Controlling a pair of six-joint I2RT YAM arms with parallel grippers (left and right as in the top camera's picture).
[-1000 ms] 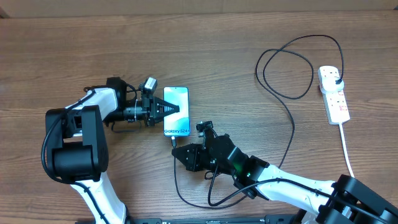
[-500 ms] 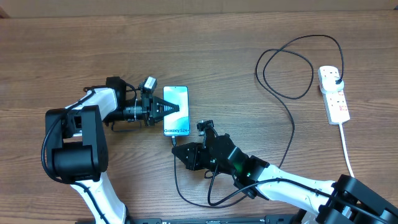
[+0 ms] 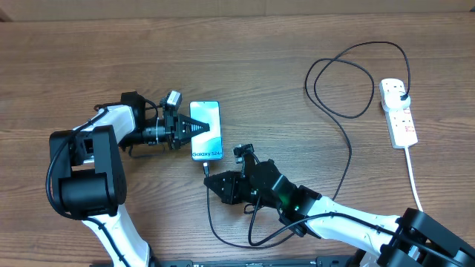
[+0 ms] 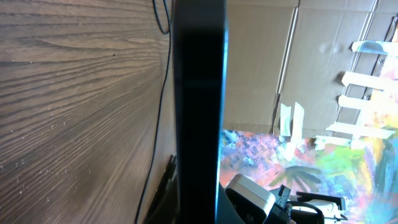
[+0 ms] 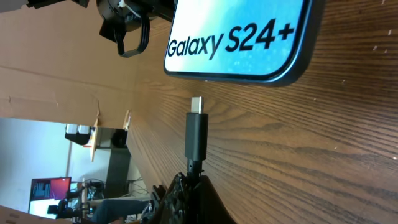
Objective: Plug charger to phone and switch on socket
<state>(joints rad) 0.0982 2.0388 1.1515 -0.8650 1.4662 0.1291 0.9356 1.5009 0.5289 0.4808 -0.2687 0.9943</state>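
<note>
The phone (image 3: 209,119), light blue screen up, is held up above the table left of centre. My left gripper (image 3: 191,128) is shut on its left edge. In the left wrist view the phone (image 4: 199,93) shows edge-on as a dark vertical bar. My right gripper (image 3: 215,182) is shut on the charger cable just behind the connector tip (image 3: 207,170). In the right wrist view the tip (image 5: 197,104) points at the phone's bottom edge (image 5: 242,43) with a small gap, and the gripper (image 5: 191,182) pinches the cable. The socket (image 3: 399,119) lies far right, with the black plug (image 3: 401,90) in it.
The black cable (image 3: 349,148) loops from the socket across the right half of the table and curls under my right arm near the front edge. The socket's thick white cord (image 3: 415,182) runs toward the front right. Cardboard sheets stand behind the table.
My left gripper has drawn the phone a little left and away from the connector tip, so the gap has widened. The right arm has stayed still.
</note>
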